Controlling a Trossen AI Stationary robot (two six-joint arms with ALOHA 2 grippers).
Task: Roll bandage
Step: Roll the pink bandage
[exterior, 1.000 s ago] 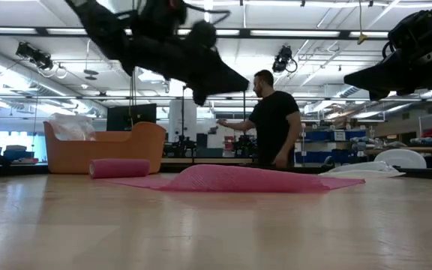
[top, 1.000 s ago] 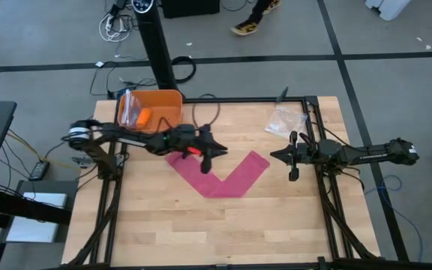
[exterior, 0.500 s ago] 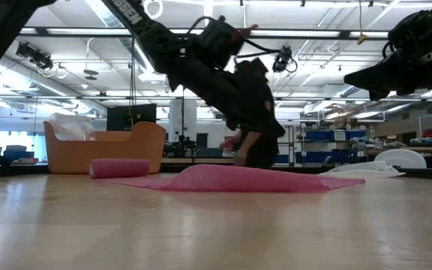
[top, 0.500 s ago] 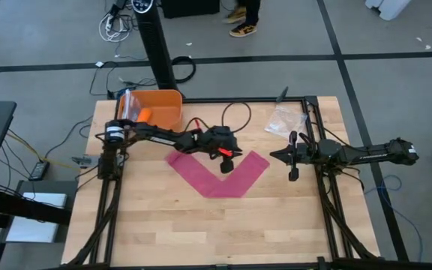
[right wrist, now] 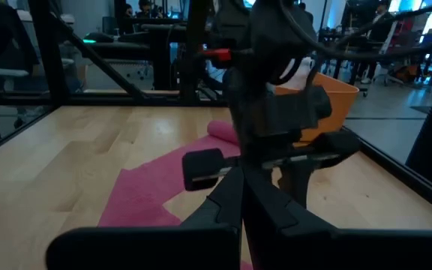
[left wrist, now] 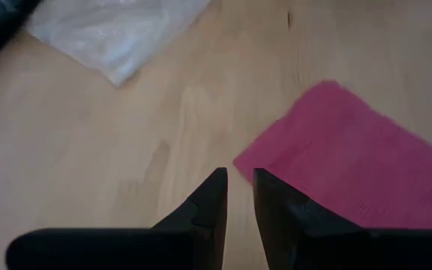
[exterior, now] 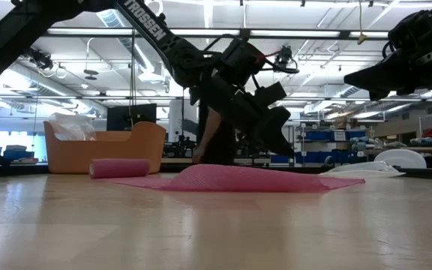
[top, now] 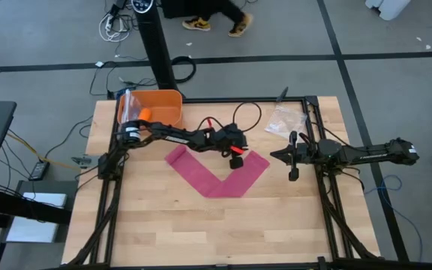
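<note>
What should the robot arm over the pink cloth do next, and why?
Probably lower the left gripper onto the bandage's loose end. Its slightly parted tips hang just above that corner, holding nothing, while the right gripper waits shut beside the strip.

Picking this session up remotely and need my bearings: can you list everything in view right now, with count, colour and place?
Bandage: one, magenta-pink, laid in a V across the table's middle; its left end is rolled up into a small cylinder.
Bin: one, orange, at the table's back-left corner, with a small orange object and clear plastic inside.
Plastic bag: one, clear and crinkly, at the table's back right.
Table: one, light wood with a black frame.
Person: one, dark trousers, on the floor behind the table.
Left gripper: black, above the bandage's right end, fingers slightly apart, holding nothing.
Right gripper: black, shut and empty, raised at the table's right side.
</note>
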